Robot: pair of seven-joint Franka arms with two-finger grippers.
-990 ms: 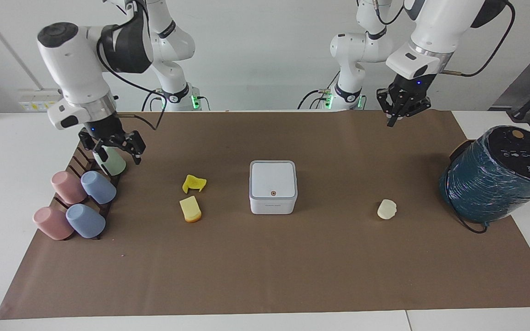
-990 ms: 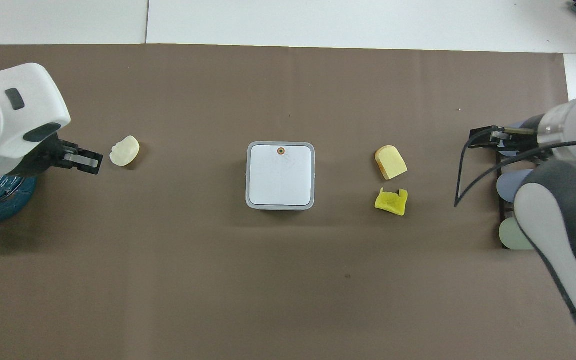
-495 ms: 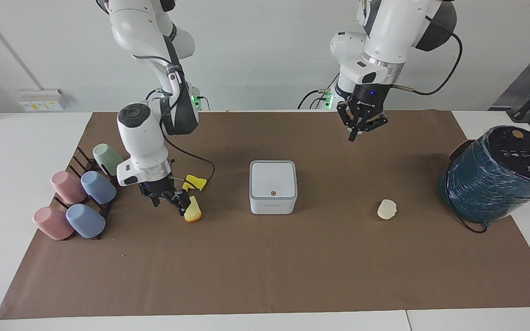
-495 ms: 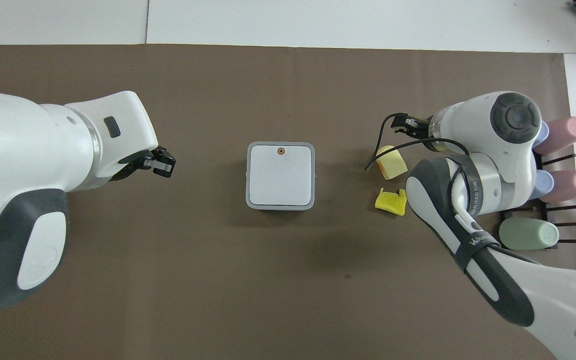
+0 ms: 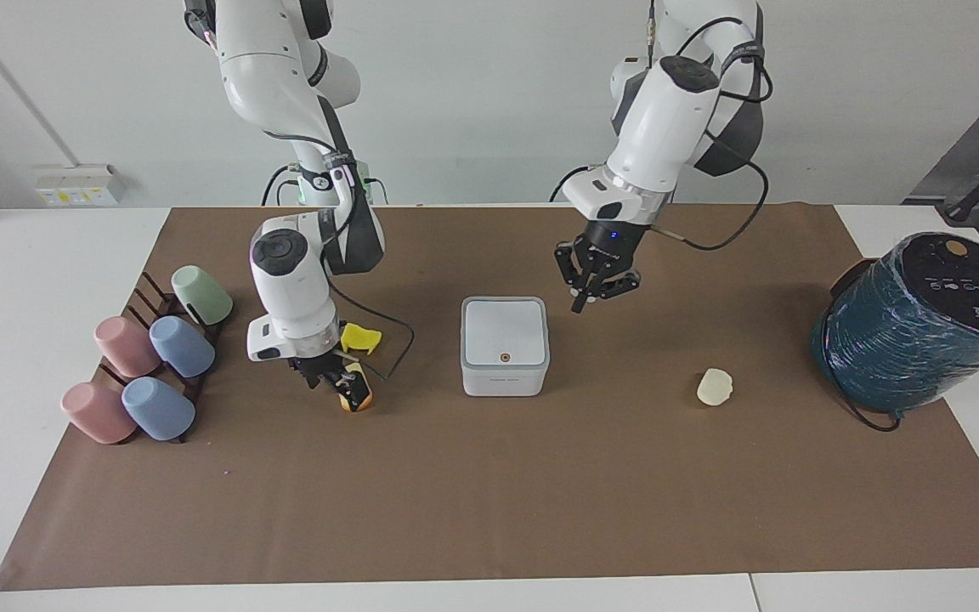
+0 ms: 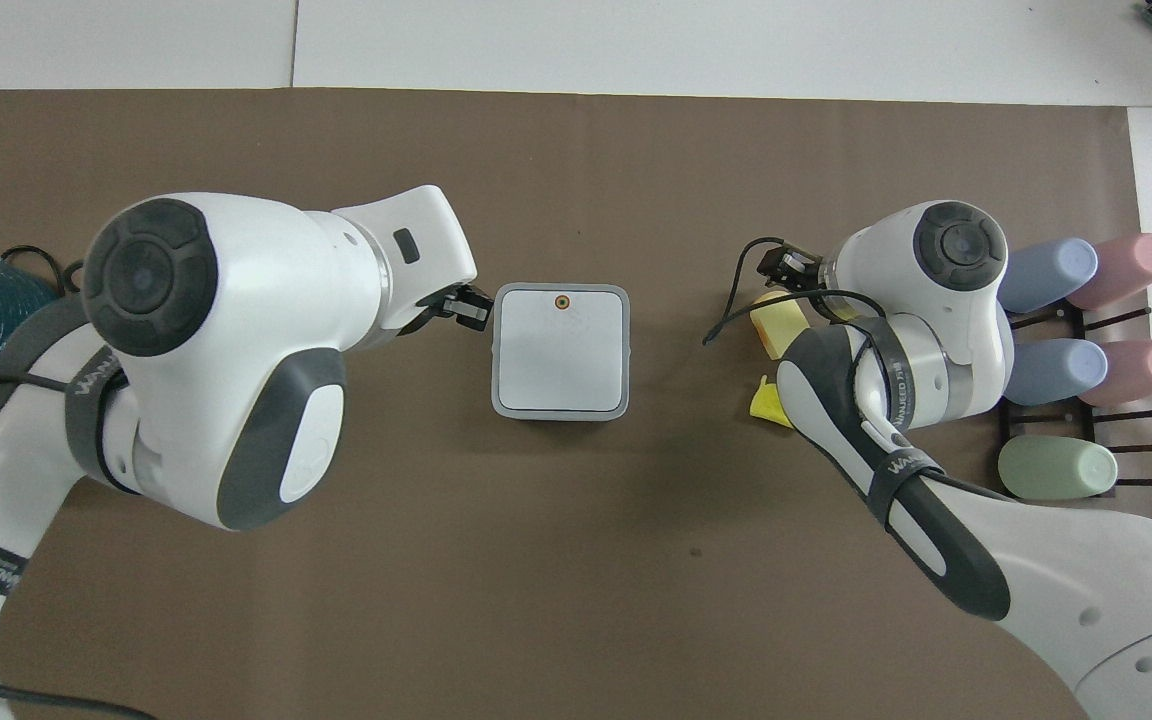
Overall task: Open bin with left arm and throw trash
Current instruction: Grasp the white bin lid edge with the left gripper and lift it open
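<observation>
Two risks stood out: the bin point(image 5: 505, 344), mid-bench with its lid down, could skid if the left gripper point(image 5: 591, 289), fingers apparently together, pushed sideways, while the right gripper point(image 5: 338, 380), fingers hidden, could fumble the sponge wedge point(image 5: 358, 393).

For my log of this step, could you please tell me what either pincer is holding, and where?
The right pincer is down around the yellow-orange sponge-like wedge, at its end farther from the robots; a closed grip cannot be confirmed. The left pincer holds nothing.

White bin point(image 5: 505, 344) lid shut; cream lump point(image 5: 715, 387) beside.
</observation>
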